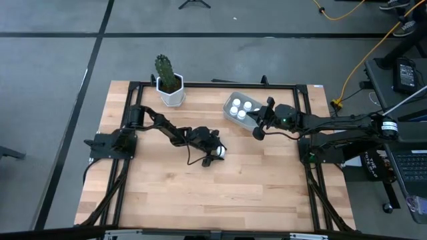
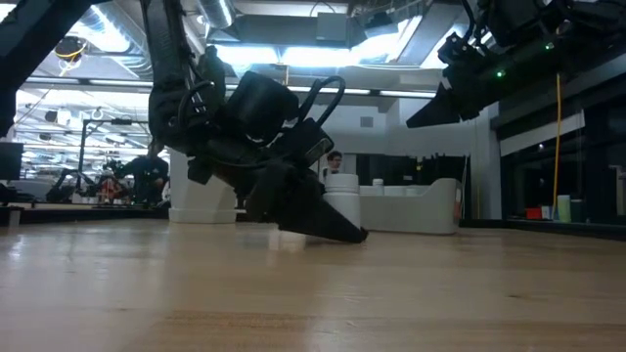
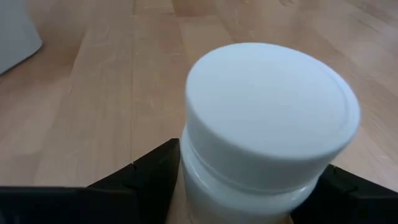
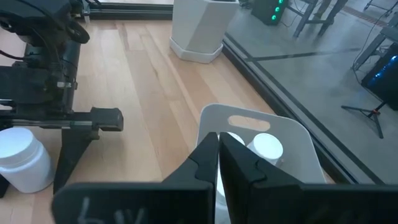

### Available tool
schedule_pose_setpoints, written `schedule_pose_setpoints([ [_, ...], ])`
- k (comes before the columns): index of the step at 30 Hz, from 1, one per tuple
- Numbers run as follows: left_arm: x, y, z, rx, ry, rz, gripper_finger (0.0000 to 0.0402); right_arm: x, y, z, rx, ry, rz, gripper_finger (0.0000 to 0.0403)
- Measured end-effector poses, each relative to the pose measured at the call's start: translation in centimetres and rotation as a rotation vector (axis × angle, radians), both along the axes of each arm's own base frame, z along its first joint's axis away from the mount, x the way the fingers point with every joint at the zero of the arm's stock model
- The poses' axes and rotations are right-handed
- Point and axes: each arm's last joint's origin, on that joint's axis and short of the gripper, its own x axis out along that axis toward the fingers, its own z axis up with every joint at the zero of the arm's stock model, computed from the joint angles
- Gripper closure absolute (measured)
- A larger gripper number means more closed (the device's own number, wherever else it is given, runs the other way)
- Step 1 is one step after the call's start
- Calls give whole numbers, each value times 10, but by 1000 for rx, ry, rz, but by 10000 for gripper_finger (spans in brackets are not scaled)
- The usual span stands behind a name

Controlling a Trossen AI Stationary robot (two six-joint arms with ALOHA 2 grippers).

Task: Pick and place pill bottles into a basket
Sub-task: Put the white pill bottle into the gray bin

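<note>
Presently the left gripper [image 1: 219,152] sits low at mid-tabletop [image 1: 200,193], jaws spread wide on either side of one upright pill bottle [image 1: 219,151]. Overhead, that bottle is only a white speck at the fingertips. The left wrist view fills in the rest: smooth white cap and white body [image 3: 261,134], a dark finger [image 3: 140,183] close on each flank, the base hidden. Whether the pads press the bottle I cannot tell.

The low view adds that the left gripper [image 2: 323,227] is tilted, its tips down at the wood, the bottle there only a pale patch behind them.

The right gripper [image 1: 257,133] hangs near the basket [image 1: 230,101], jaws closed, nothing between them. The right wrist view shows the two fingers [image 4: 208,158] pressed together over the basket's near end [image 4: 292,134], with a white cap [image 4: 267,148] beyond them. Overhead, at least four white caps [image 1: 242,108] show in the basket; the arm covers part of it, so I cannot tell if there are more. In the low view the right arm is raised well above the tabletop.

The white cactus pot [image 1: 171,92] stands at the far edge, left of the basket.

Writing: none legible on bottles or basket. Pale marks on the right gripper's body in its wrist view are unreadable.
</note>
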Motion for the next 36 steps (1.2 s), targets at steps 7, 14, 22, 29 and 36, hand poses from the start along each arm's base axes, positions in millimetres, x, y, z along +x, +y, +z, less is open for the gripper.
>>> schedule_pose_setpoints([
  [7, -2, 0, 4, -5, 29, -9, 155, 0, 0, -1, 4, 12, 0, 384],
  [14, -3, -1, 4, 9, 30, -19, 155, -1, 0, -2, 15, 20, -4, 384],
  [22, -4, -2, 3, 40, 35, -32, 155, -2, 0, -5, 35, 40, -11, 384],
  [29, -4, 0, 2, 41, 36, -38, 166, -3, 1, -7, 60, 52, -21, 384],
  [36, -5, 1, 1, 39, 48, -37, 181, -3, 1, -7, 60, 52, -21, 384],
])
